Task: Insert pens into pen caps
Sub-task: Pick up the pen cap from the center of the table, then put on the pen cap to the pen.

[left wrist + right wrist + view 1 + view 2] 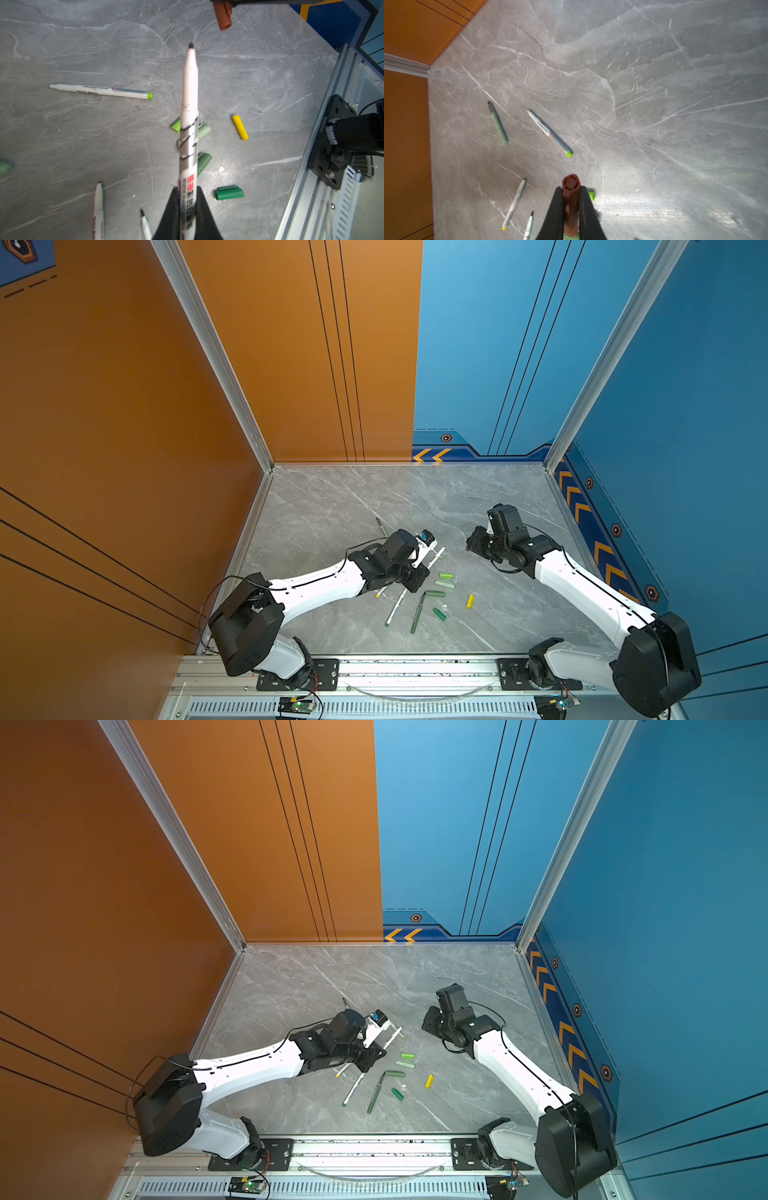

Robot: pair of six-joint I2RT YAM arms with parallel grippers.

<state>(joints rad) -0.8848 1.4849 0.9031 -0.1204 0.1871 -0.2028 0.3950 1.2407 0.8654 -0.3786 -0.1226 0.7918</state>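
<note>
The left gripper [188,193] reaches over the table [332,497], clamped on a white pen [189,87] held aloft; the right gripper [571,193], opposite, pinches the brown cap [224,17] just beyond its tip; the left wrist view cuts off the cap's gripped end.

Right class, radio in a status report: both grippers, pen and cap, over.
Left gripper shut on white pen. Right gripper shut on brown cap. Pen and cap apart, nothing between.
</note>
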